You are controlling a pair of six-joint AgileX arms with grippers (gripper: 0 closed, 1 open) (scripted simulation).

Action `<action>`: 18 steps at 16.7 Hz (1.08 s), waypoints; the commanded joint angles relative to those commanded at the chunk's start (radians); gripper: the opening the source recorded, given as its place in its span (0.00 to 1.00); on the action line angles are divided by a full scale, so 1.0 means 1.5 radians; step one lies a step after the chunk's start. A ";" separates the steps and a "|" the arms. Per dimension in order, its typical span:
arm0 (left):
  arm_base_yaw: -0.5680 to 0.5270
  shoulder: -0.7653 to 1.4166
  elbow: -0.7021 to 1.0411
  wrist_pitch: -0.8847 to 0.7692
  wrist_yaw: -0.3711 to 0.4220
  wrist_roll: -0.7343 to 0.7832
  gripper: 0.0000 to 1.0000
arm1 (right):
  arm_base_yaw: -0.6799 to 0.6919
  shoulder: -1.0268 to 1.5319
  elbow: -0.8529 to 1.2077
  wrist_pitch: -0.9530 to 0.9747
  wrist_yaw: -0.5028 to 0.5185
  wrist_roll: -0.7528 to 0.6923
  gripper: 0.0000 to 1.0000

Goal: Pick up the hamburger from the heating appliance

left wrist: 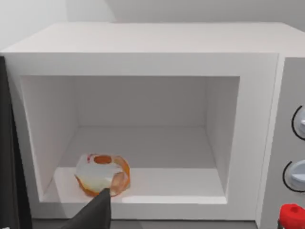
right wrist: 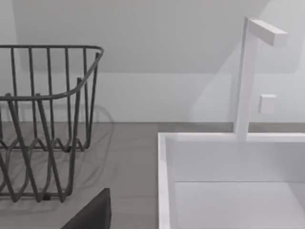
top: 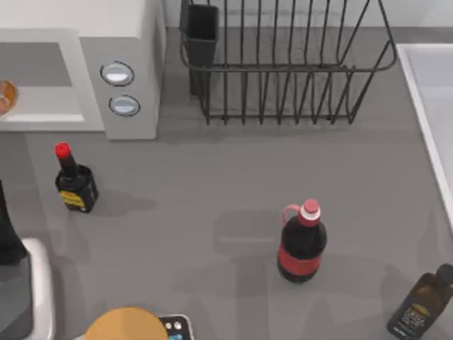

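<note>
Orange-brown and glossy, the hamburger (left wrist: 102,174) sits on the floor of the heating appliance (left wrist: 143,52), toward the cavity's left side and close to the front lip; in the top view we catch only its edge (top: 6,96) at the far left of the table. It looks small, round and domed, with a paler, almost translucent rim and a darker spot on top. We judge it light and somewhat soft, so a hard squeeze could deform it, and its shiny skin may be slippery. Taking it across the middle of its sides, low on the bun, seems the safest hold, with the fingers entering level through the open front.

One dark finger of our left gripper (left wrist: 97,212) shows just in front of the hamburger, outside the cavity; we cannot tell whether its fingers are apart or together.

Moving rightwards, the heating appliance (top: 120,64) is a matte white box with smooth flat walls and two round silvery knobs (top: 117,74). Below it stands a small dark bottle with a red cap (top: 74,180). A black wire rack (top: 283,64) follows, thin stiff rods bent into a basket. A dark red-labelled bottle (top: 302,244) stands mid-table, an olive-coloured bottle (top: 423,303) near the right edge beside a white sink (top: 432,85).

Our right gripper (right wrist: 93,214) hangs parked near the rack and sink; its finger state we cannot tell.
</note>
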 joint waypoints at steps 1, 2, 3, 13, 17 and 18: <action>0.003 0.027 0.013 0.016 0.004 0.001 1.00 | 0.000 0.000 0.000 0.000 0.000 0.000 1.00; 0.007 0.062 0.029 0.034 0.008 0.003 1.00 | 0.000 0.000 0.000 0.000 0.000 0.000 1.00; 0.012 0.103 0.047 0.056 0.014 0.005 1.00 | 0.000 0.000 0.000 0.000 0.000 0.000 1.00; 0.083 0.789 0.322 0.374 0.090 0.035 1.00 | 0.000 0.000 0.000 0.000 0.000 0.000 1.00; 0.115 1.101 0.440 0.509 0.123 0.048 1.00 | 0.000 0.000 0.000 0.000 0.000 0.000 1.00; 0.123 1.174 0.468 0.541 0.131 0.051 1.00 | 0.000 0.000 0.000 0.000 0.000 0.000 1.00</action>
